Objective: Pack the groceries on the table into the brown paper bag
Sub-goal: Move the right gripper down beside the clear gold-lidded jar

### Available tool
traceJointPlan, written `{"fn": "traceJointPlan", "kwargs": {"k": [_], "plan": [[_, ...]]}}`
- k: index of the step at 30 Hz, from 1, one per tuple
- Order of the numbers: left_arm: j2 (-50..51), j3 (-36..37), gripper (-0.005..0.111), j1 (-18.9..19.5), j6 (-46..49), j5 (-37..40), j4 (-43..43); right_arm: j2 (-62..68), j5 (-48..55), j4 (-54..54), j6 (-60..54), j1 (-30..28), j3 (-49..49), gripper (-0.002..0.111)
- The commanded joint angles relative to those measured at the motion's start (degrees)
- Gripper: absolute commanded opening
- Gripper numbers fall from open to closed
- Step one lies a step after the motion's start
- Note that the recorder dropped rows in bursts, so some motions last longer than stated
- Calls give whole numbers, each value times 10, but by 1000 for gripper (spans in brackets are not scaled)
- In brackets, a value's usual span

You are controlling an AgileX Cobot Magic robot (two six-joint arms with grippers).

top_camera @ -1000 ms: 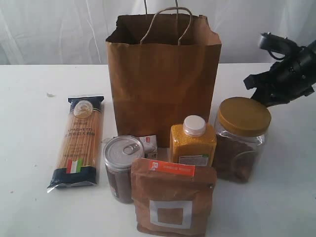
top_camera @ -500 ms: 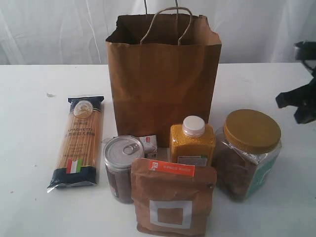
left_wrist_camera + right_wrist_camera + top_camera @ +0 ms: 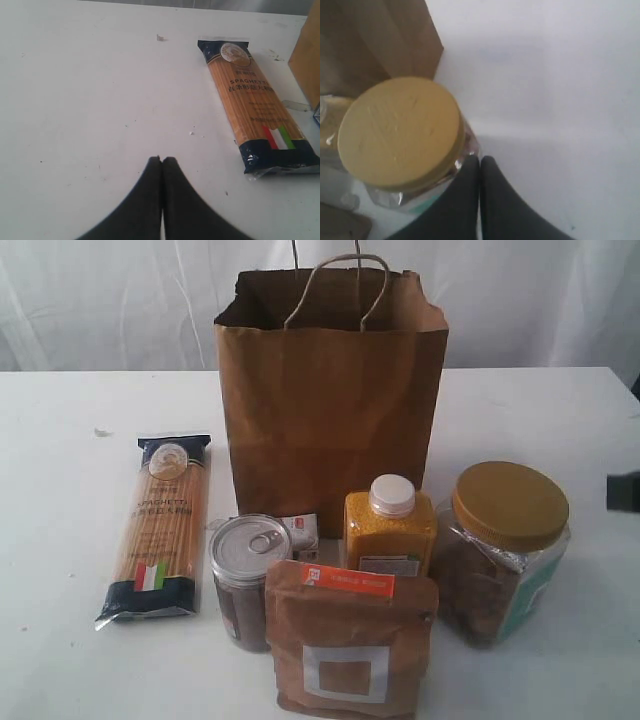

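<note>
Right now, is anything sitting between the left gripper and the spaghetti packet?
Nothing visible does. In the left wrist view, only white table with a few specks lies between the shut left gripper and the spaghetti packet, which lies flat. The brown paper bag stands beyond the packet, not in the path.

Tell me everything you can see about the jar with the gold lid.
The gold-lidded clear jar stands upright on the white table, rightmost of the groceries, in front and right of the brown paper bag. Its body looks like clear plastic with flattened sides, filled with something brown, and a teal label shows low on one side. The round gold lid is on. It sits close beside the yellow bottle; contact cannot be told. The shut right gripper is beside it.
</note>
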Motion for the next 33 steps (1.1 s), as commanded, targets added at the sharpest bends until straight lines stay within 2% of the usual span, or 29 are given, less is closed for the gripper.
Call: {"fn": "traceJointPlan", "kwargs": {"k": [1,9,16,19,25,33], "plan": [[-2,1,0,-3,0,-3,1,-22,-12,62,-15,0,94,0],[-2,1,0,-3,0,-3,1,-18,-13,106,-78,32,137,0],[-2,1,0,-3,0,-3,1,24,80,108,-212,94,137,0],[-2,1,0,-3,0,-3,1,66,80,90,-215,113,137,0],[-2,1,0,-3,0,-3,1,149,39,66,-193,114,137,0],[-2,1,0,-3,0,-3,1,163,-9,60,-199,114,137,2]]}}
